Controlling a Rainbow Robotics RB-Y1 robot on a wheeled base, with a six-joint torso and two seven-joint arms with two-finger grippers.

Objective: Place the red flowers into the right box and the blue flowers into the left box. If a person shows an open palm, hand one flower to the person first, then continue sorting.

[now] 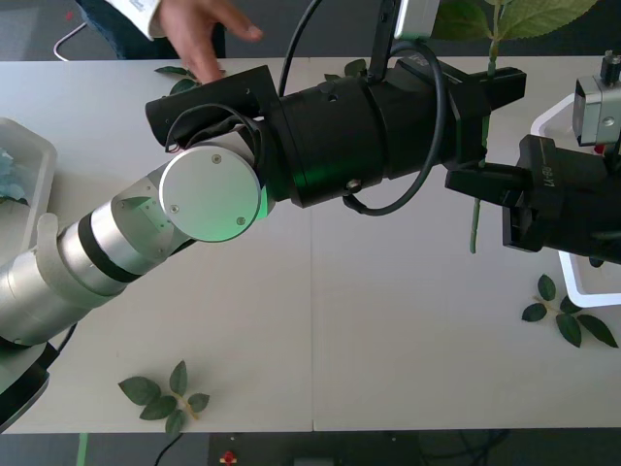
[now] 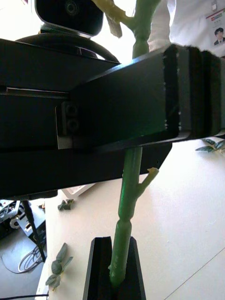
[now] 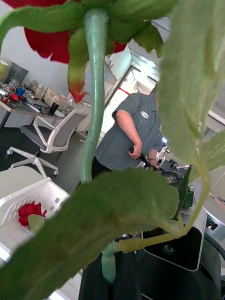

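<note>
Here we see the left gripper [image 1: 493, 121] clamped on a red flower's stem [image 1: 475, 216], raised over the table [image 1: 388, 320] at about two o'clock. The right gripper [image 2: 115, 276] pinches the same stem lower down. The left wrist view adds the red bloom [image 3: 47, 40] overhead and another red flower [image 3: 29, 212] lying in the right box [image 3: 28, 197]. A person's hand [image 1: 199, 34] reaches in at eleven o'clock.
</note>
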